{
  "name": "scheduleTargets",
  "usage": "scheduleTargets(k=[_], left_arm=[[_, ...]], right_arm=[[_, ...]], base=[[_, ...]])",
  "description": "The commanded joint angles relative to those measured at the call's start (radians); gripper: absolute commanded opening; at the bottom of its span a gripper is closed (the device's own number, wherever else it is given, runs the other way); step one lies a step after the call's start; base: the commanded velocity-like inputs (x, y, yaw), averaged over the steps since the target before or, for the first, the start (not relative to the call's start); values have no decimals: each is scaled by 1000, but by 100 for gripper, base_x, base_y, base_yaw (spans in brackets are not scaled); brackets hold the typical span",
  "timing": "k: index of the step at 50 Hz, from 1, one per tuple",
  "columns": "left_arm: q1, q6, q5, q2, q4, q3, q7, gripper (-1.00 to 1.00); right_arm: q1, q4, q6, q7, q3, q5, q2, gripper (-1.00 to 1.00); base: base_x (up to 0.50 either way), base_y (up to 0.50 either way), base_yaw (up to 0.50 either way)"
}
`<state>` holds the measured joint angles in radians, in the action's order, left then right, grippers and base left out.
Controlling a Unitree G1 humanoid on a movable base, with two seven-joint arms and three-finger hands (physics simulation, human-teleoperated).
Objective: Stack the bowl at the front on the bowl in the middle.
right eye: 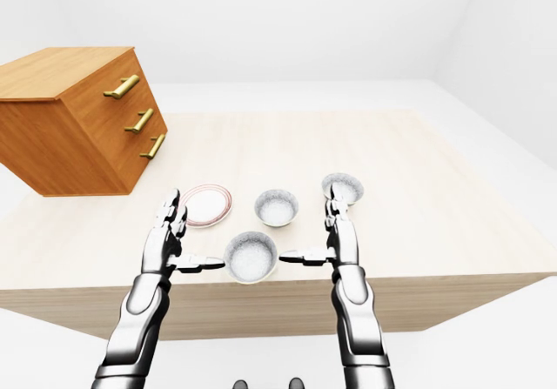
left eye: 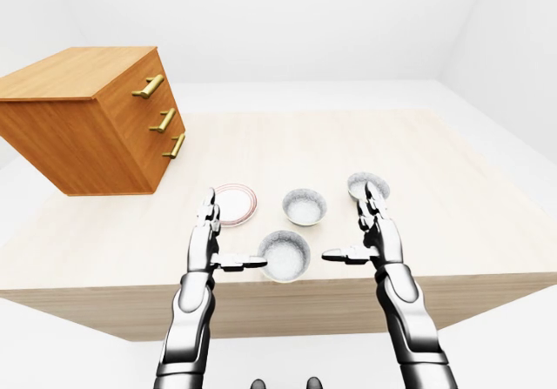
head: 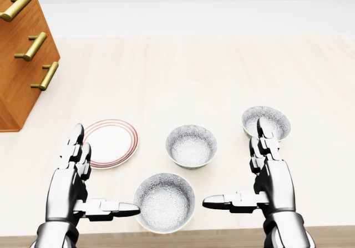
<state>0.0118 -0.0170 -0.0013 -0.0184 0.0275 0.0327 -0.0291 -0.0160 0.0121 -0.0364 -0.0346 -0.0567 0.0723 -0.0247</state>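
Note:
Three grey-white bowls stand on the pale wooden table (head: 183,70). The nearest bowl (head: 164,202) is at the bottom of the head view. The middle bowl (head: 191,146) stands just above it, and a third bowl (head: 266,122) is at the right. My left hand (head: 102,173) is open at the nearest bowl's left, its thumb (head: 119,207) pointing at the rim and just reaching it. My right hand (head: 233,167) is open at the bowl's right, with a small gap between its thumb (head: 222,202) and the rim. Neither hand holds anything.
A white plate with a red rim (head: 111,142) lies left of the middle bowl, just above my left hand. A wooden chest of drawers with brass handles (head: 22,54) stands at the top left. The table's near edge (head: 177,239) runs just below the nearest bowl.

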Motion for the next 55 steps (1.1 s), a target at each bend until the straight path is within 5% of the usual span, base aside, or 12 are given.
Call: scheduleTargets(k=[1, 21, 55], left_arm=[[2, 3, 0, -1, -1, 2, 0, 100], [-2, -4, -1, -1, 6, 3, -1, 100], [1, -1, 1, -2, 8, 4, -1, 100]], right_arm=[[4, 21, -13, -13, -2, -6, -4, 100], [6, 16, -1, -16, -1, -21, -2, 100], [8, 21, 3, -19, 0, -29, -2, 100]], base=[[0, 0, 0], [0, 0, 0], [30, 0, 0]])
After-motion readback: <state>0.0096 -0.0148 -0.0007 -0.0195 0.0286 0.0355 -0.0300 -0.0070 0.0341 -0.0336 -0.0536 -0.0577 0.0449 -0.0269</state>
